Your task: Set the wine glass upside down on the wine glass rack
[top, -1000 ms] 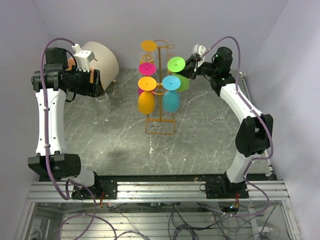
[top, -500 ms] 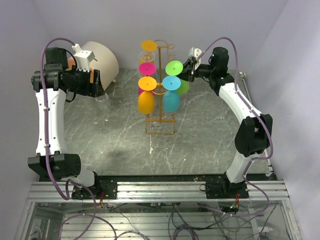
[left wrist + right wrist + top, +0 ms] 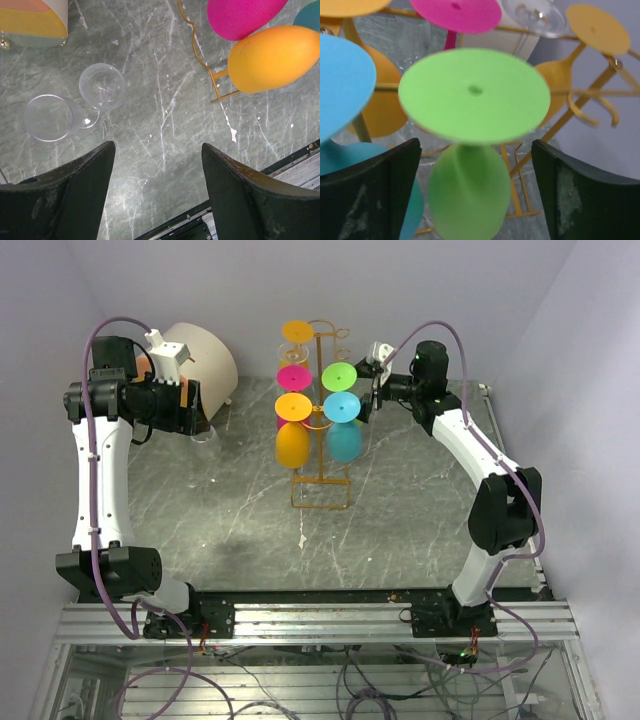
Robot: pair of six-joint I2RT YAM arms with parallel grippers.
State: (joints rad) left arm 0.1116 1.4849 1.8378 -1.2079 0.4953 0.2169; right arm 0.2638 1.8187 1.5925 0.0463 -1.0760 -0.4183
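Note right gripper [image 3: 476, 150] spread, one finger on each side of the green wine glass [image 3: 474, 95], no contact visible. Find glass directly between the fingers: bowl down, foot up, stem apparently caught in a loop of the wine glass rack [image 3: 600, 92] just ahead. Judge it hung or nearly so; resting by the foot keeps the bowl inverted, close beside the blue glass [image 3: 342, 80]. Note left gripper [image 3: 157, 146] spread too, empty, held above the table [image 3: 165, 125], probably waiting. See two clear glasses [image 3: 102, 86] beyond its left finger. No brand, label or writing legible.
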